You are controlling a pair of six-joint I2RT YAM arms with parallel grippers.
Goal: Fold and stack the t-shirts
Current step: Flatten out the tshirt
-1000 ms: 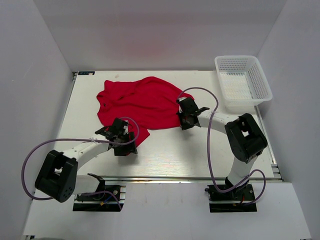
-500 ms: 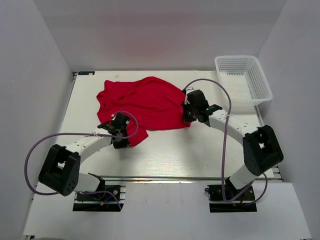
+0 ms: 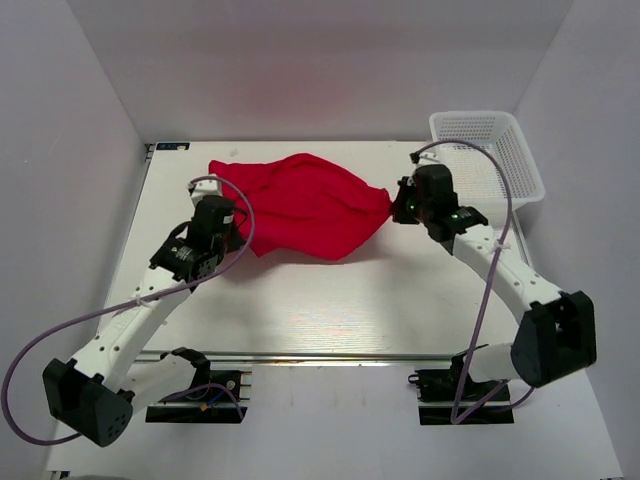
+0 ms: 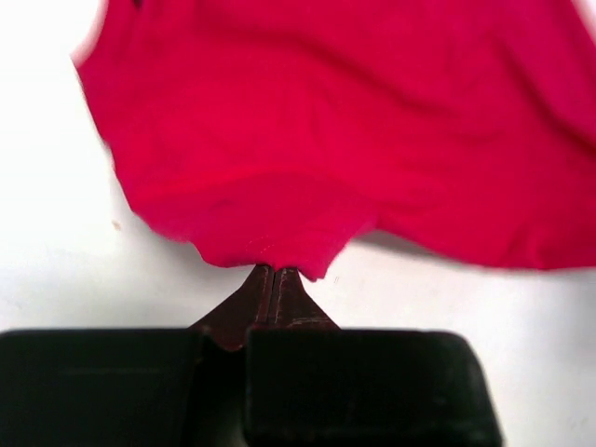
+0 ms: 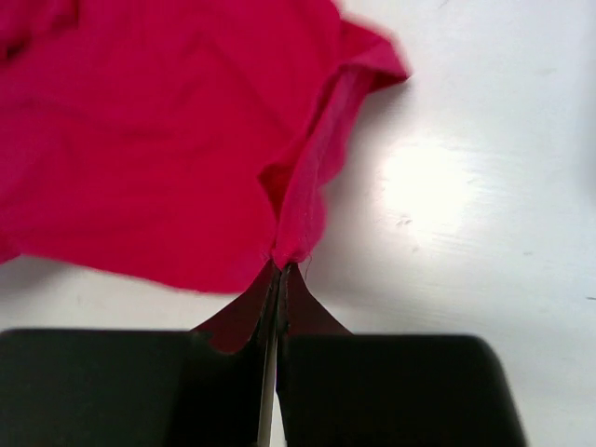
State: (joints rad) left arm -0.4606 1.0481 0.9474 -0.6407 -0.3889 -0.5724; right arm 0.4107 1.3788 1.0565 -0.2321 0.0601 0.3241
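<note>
A plain bright red t-shirt (image 3: 305, 205) hangs stretched between my two grippers above the table's back half, sagging in the middle. My left gripper (image 3: 232, 222) is shut on the shirt's left edge; in the left wrist view its fingertips (image 4: 275, 272) pinch the hem of the red t-shirt (image 4: 335, 130). My right gripper (image 3: 397, 203) is shut on the shirt's right edge; in the right wrist view the tips (image 5: 279, 267) clamp a gathered fold of the t-shirt (image 5: 149, 140).
A white mesh basket (image 3: 487, 166) stands at the back right corner, just behind my right arm. The white table (image 3: 350, 300) shows in front of the shirt. Grey walls close in on the left, right and back.
Both grippers have risen and moved apart toward the back, lifting and stretching the shirt off the table. The left gripper shut on the shirt's edge during this time.
</note>
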